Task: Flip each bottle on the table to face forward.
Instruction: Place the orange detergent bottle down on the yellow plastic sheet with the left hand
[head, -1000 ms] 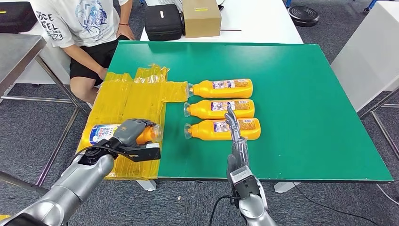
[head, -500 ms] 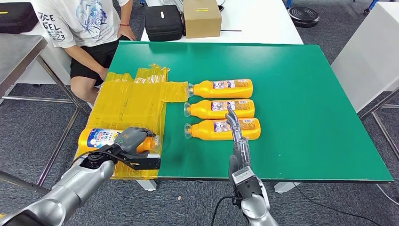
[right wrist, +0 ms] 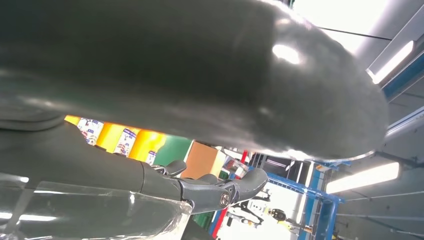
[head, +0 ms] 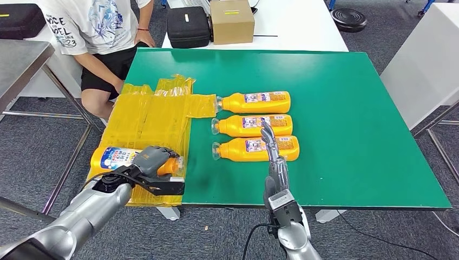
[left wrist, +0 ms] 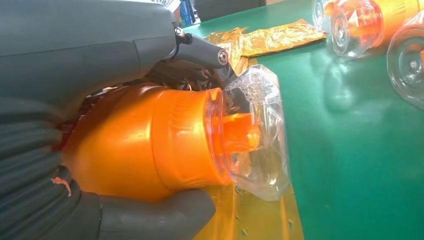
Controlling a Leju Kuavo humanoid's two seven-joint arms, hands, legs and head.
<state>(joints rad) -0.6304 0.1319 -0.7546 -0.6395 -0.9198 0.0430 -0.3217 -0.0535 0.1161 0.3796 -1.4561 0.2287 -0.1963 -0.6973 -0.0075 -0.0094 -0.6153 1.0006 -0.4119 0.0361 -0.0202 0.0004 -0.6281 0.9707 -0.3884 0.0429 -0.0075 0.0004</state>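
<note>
An orange bottle with a blue and white label lies on the yellow plastic sheet at the table's front left corner. My left hand grips its neck end; up close the orange body and clear cap sit between thumb and fingers. Three more orange bottles lie side by side mid-table: far, middle and near, caps pointing left. My right hand stands edge-on over the near bottle with fingers stretched out, holding nothing.
The green table has wide free room to the right of the bottles. A person sits at the far left corner. A black case and a cardboard box stand on the white table behind.
My left hand has shifted the held bottle slightly down toward the table's front edge. The right hand has hardly moved.
</note>
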